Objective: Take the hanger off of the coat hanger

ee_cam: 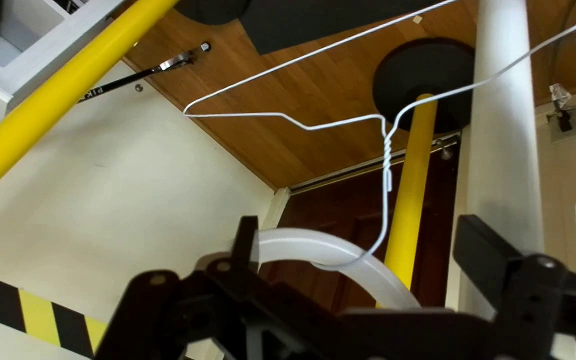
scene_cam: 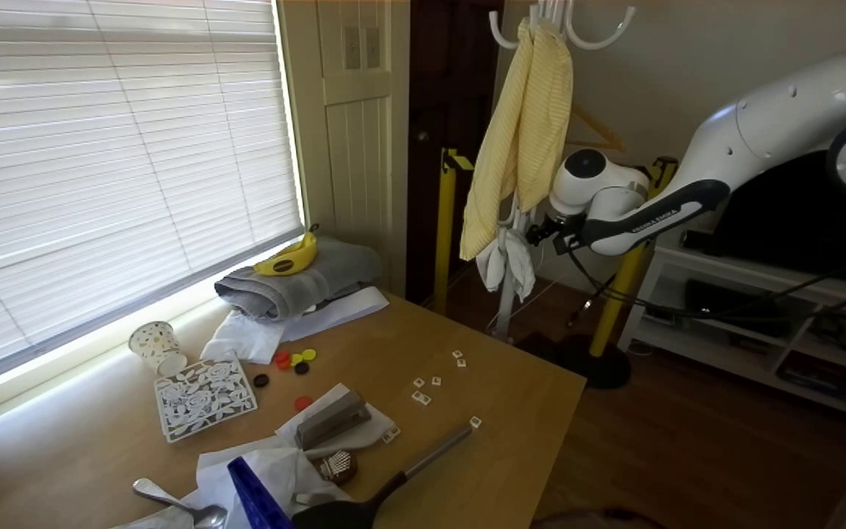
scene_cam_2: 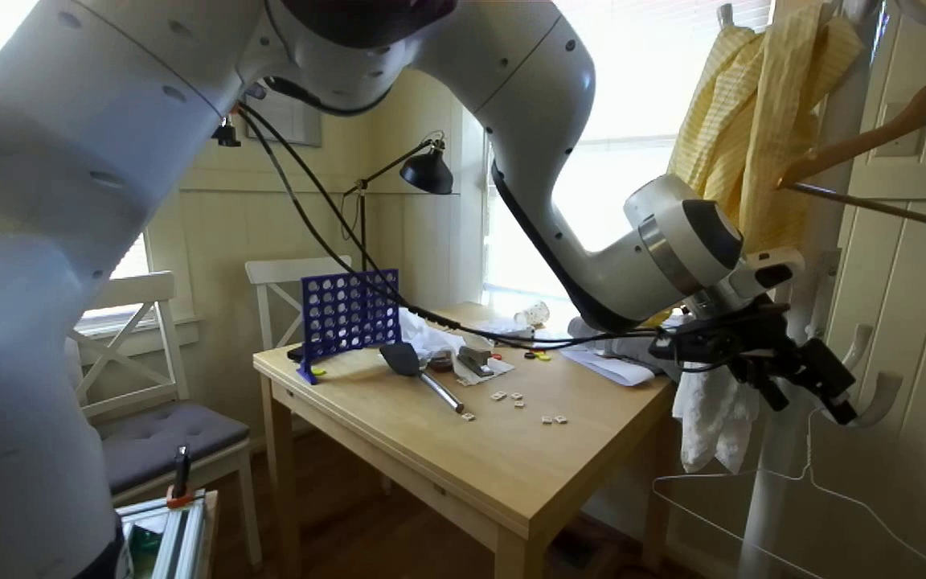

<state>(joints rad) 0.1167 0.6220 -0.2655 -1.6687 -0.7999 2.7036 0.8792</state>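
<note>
On the stand (ee_cam: 504, 150), at its low hook (ee_cam: 313, 243) — one hanger (ee_cam: 387, 150), white wire, bare. My gripper (ee_cam: 358, 225), sole tool: beside the stand, fingers wide, holding nothing; wrist view puts the hanger's neck ahead, between them, depth I cannot tell. Neck points up to the hook; long axis crosswise — one shoulder passing before the stand.

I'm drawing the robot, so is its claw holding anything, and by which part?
Nothing: the claw is open. The white wire hanger hangs from a white peg on the coat stand.
</note>
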